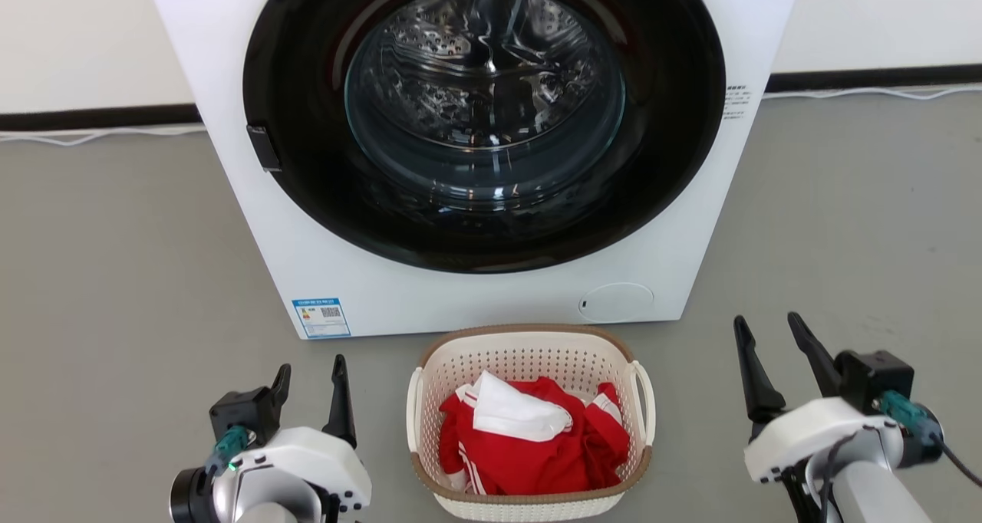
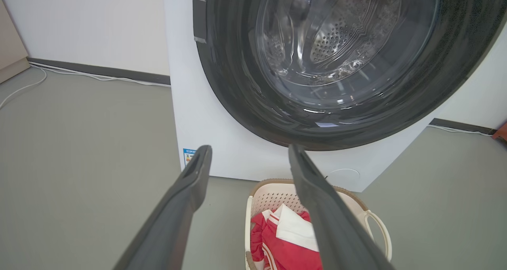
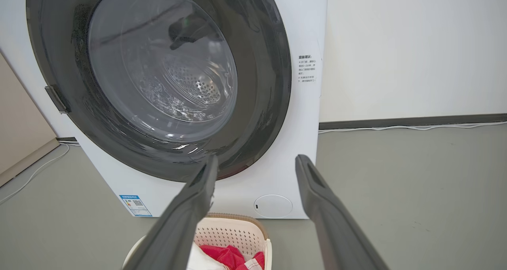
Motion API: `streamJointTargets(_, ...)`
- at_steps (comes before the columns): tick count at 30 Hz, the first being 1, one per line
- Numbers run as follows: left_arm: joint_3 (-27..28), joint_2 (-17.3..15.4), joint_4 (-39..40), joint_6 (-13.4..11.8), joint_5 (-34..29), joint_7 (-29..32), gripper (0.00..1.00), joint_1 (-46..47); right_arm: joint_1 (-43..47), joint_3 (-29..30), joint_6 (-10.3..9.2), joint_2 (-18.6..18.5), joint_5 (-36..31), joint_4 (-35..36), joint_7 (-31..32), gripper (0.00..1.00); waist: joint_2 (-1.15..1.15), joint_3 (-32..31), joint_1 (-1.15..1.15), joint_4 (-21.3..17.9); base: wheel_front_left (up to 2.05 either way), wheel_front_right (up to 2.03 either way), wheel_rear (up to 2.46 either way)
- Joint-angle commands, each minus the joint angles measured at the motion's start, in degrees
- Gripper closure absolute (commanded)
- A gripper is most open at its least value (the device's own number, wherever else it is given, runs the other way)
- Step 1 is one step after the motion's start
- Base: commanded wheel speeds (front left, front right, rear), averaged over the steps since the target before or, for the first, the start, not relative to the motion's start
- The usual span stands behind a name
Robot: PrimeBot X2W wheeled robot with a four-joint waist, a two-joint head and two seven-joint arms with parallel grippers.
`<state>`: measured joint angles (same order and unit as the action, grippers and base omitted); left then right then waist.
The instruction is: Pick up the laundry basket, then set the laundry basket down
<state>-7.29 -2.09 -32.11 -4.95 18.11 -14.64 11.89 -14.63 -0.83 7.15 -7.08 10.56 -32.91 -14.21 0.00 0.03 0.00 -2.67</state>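
The laundry basket (image 1: 529, 354), cream-white and perforated with a brown rim, stands on the grey floor just in front of the washing machine. Red and white clothes (image 1: 537, 439) lie inside it. Its white loop handles stick out at both sides. My left gripper (image 1: 311, 373) hangs open to the basket's left, apart from it. My right gripper (image 1: 767, 327) is open to its right, also apart. The left wrist view shows the basket (image 2: 269, 194) low between and behind the fingers, with one handle at right. In the right wrist view the basket (image 3: 233, 232) sits at the bottom edge.
The white washing machine (image 1: 476, 293) with its dark round door shut stands directly behind the basket. A wall with a dark baseboard and a white cable (image 1: 92, 134) runs along the back. Grey floor (image 1: 115, 277) spreads to both sides.
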Motion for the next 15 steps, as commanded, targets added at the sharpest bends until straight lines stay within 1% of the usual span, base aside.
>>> streamJointTargets(1,2.1,-0.8,1.9,0.5,-0.2,-0.4,0.0,0.5,0.0,-1.0,0.34,-0.2,-0.6,2.0,-0.8,0.0,0.0,-0.5,0.0,0.0,0.0,0.0,0.0)
streamJointTargets(8,3.1,-0.8,3.7,0.7,-0.1,-0.4,0.0,-2.2,3.4,0.1,0.34,-0.4,-1.0,3.4,-0.8,0.0,0.0,-1.8,0.0,0.1,0.0,0.0,0.0)
streamJointTargets(15,3.6,-0.8,4.1,0.6,0.1,-0.4,0.0,-2.7,4.0,0.4,0.34,-0.2,-1.6,3.4,-0.8,0.0,0.0,-1.9,0.0,0.3,0.0,0.0,0.0)
